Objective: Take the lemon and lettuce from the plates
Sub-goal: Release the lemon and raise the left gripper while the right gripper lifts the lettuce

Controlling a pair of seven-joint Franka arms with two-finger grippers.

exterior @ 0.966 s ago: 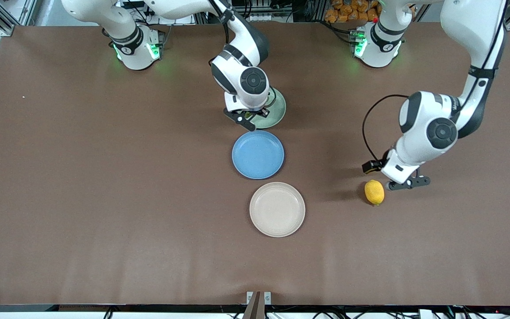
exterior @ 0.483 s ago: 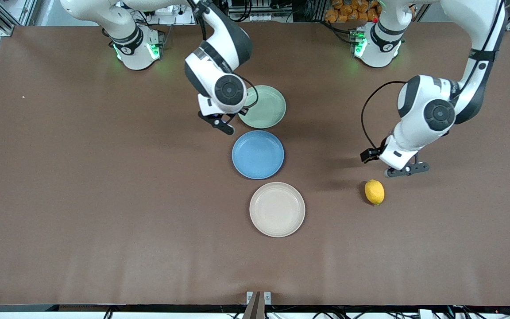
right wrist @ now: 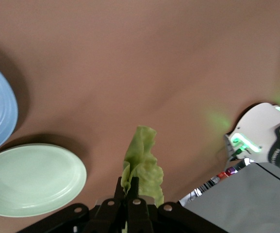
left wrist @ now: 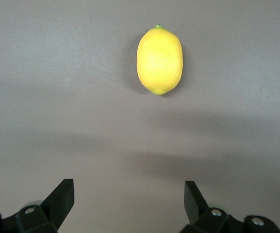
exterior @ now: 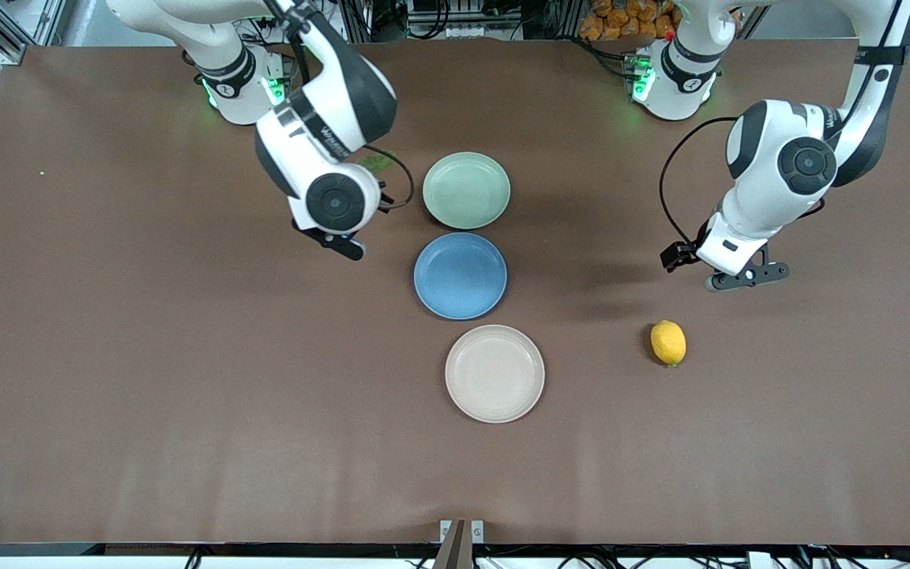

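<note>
Right gripper carrying lettuce off the mint plate; left gripper hanging empty above the lemon

Right gripper (exterior: 338,239) is pinching the lettuce (right wrist: 142,165) between closed fingers, hovering over bare table (exterior: 147,356) just beside the mint green plate (exterior: 466,190); the blue plate (exterior: 460,276) and beige plate (exterior: 494,374) are sitting empty, each nearer the camera; left gripper (exterior: 743,276) is hanging with jaws spread wide, holding nothing, the lemon (exterior: 668,342) lying on the table well below it

Bare table (exterior: 147,356) around lemon (exterior: 668,342), plates aside
</note>
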